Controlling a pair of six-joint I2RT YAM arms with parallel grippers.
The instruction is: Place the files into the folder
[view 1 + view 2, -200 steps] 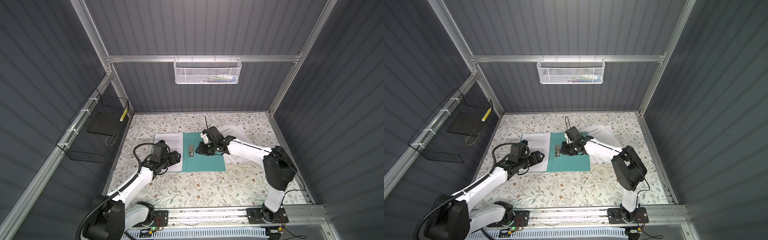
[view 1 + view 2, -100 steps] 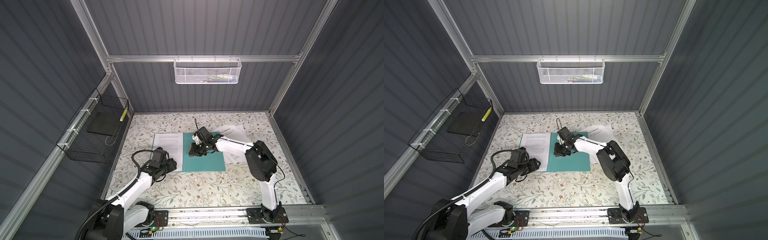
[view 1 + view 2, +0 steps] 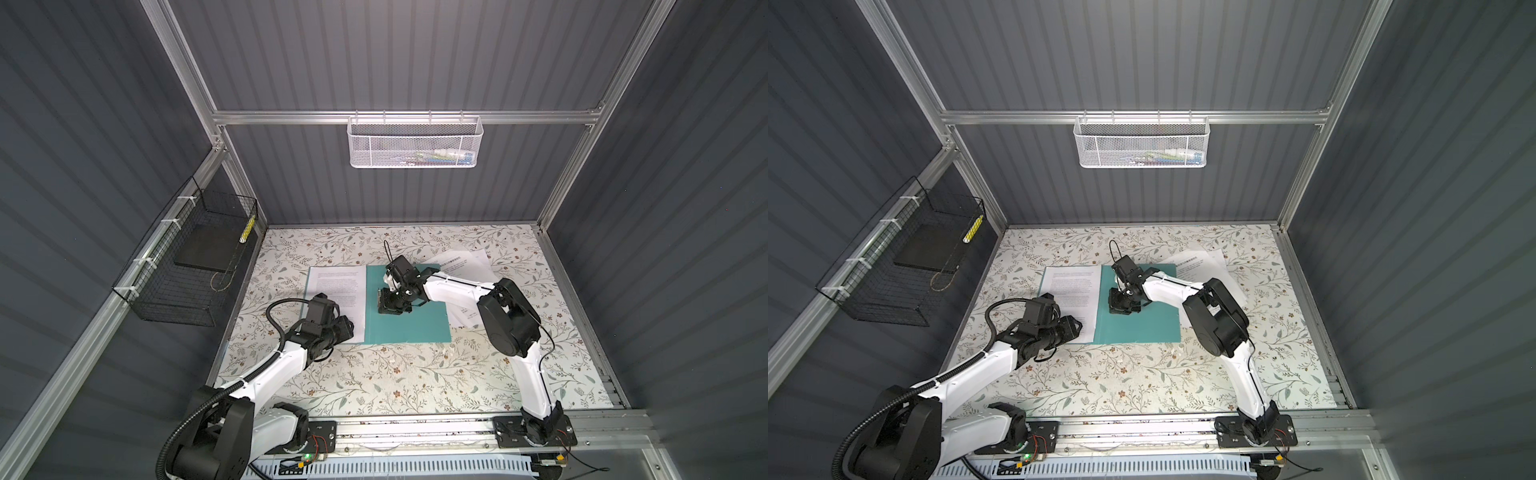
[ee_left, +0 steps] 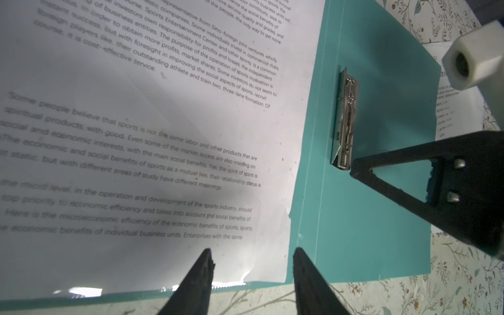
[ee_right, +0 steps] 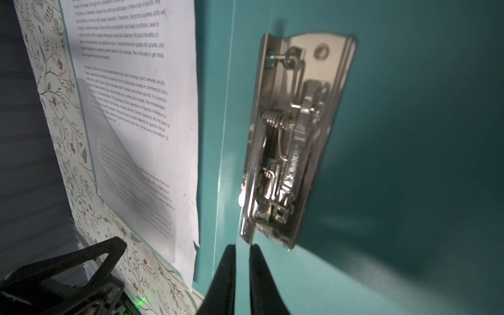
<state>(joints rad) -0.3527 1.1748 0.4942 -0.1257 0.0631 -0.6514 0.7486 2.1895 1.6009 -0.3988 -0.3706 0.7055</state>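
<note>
The teal folder (image 3: pixel 415 324) (image 3: pixel 1142 328) lies open on the table. One of the files (image 3: pixel 338 286) (image 4: pixel 141 114), a printed white sheet, covers its left half. More files (image 3: pixel 465 266) (image 3: pixel 1200 266) lie loose beside its right edge. The metal clip (image 4: pixel 346 120) (image 5: pixel 294 136) sits by the spine. My left gripper (image 3: pixel 347 326) (image 4: pixel 252 256) is open, its fingers astride the sheet's front edge near the corner. My right gripper (image 3: pixel 384 305) (image 5: pixel 242 249) is shut with nothing in it, its tips just short of the clip's near end.
A black wire basket (image 3: pixel 187 257) holding a dark slab hangs on the left wall. A white mesh basket (image 3: pixel 413 143) hangs on the back wall. The floral table cover (image 3: pixel 395 374) stretches in front of the folder.
My right gripper has moved a little left over the folder to the clip. My left gripper has drawn back toward the folder's front edge, and its jaws have narrowed.
</note>
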